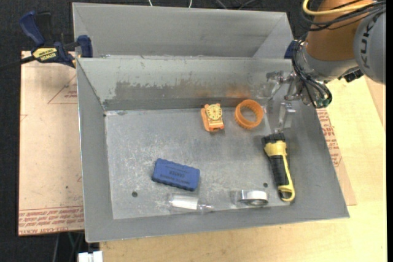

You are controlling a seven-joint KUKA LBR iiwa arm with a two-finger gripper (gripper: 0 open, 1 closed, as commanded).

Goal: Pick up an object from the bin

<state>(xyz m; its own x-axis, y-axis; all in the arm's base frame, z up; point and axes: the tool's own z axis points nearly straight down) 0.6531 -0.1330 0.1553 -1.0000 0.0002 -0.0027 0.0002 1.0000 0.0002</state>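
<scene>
We locate the gripper near the yellow-black torch, beside the orange ring — grip state: we cannot tell.

My gripper hangs just behind the black end of the black-and-yellow plastic flashlight; the orange plastic ring lies just beside me, the small orange toy clock past it.

You can read no text, brand or number here. The flat blue rectangular block near the front of the grey metal bin carries pale print, too small to read. The small orange clock-like object shows a pale dial with illegible marks.
</scene>
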